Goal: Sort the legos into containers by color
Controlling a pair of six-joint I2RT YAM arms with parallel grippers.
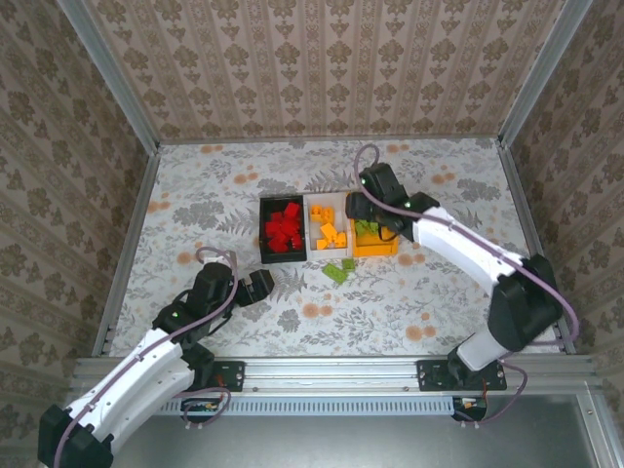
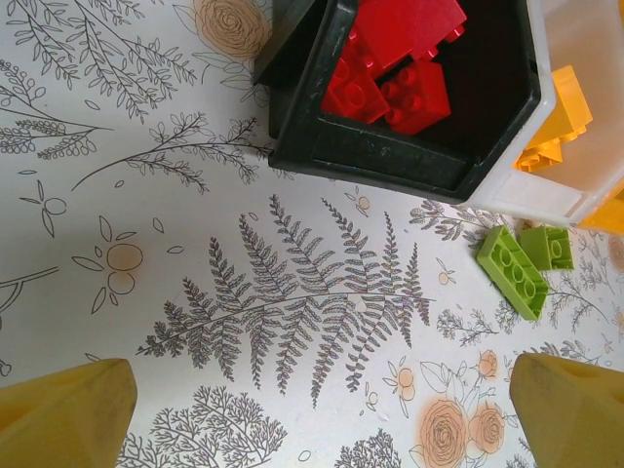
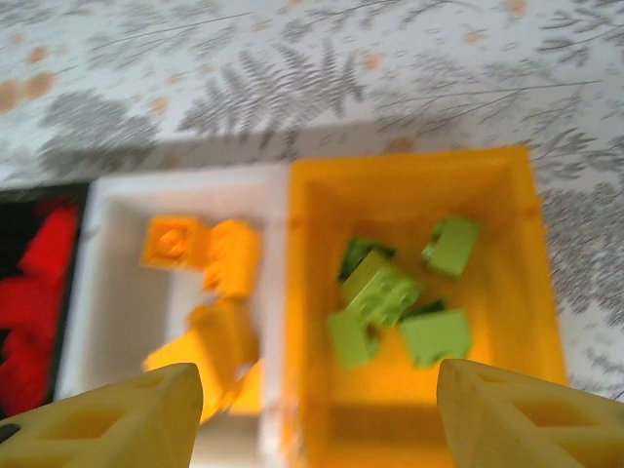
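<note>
**Green drop at the orange bin; two greens waiting on the desk**

Right jaws are hanging spread over the orange bin, pinching nothing. Green legos are lying inside it at centre of the right wrist frame, beyond the gap between the fingers. This is reading as the release end of a green placement. The white bin with orange legos is sitting left of it. The black bin is holding red legos.

Left jaws are standing wide apart and empty, low over the desk. Two loose green legos are lying at right of the left wrist frame, just beside the white bin's corner and outside the gap. The next move is likely calling for shifting over one block, centring it, then descending and closing.
</note>
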